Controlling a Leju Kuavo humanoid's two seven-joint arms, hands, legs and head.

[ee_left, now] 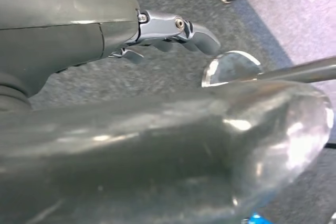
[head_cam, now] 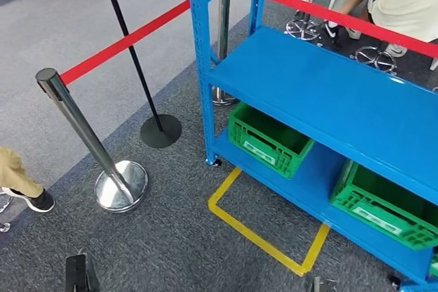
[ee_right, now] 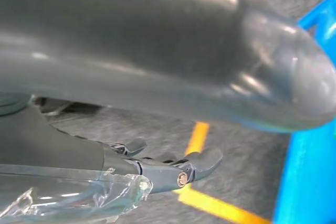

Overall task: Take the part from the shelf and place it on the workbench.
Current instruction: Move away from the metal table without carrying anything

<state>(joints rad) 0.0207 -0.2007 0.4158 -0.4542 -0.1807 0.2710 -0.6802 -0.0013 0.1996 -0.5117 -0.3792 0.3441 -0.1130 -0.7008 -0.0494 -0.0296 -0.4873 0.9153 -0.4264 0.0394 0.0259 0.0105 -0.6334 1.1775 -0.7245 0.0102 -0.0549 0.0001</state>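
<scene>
Head view shows the blue shelf with two green crates below; no part is visible, so its weight and grip point cannot be judged. Both hands — left hand, right hand (hanging over carpet) — hold nothing, fingers loosely extended.

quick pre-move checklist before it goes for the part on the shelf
1. Left hand free: ok, fingers extended, holding nothing.
2. Right hand free: ok, nothing in its fingers.
3. Part located: not ok, the middle level of the blue shelf is bare and no part shows in either green crate.
4. Standing in the yellow floor marking: not ok.
5. Chrome stanchion clear of the left side: cannot tell, its base lies near the left hand.
6. Workbench located: not ok.
</scene>
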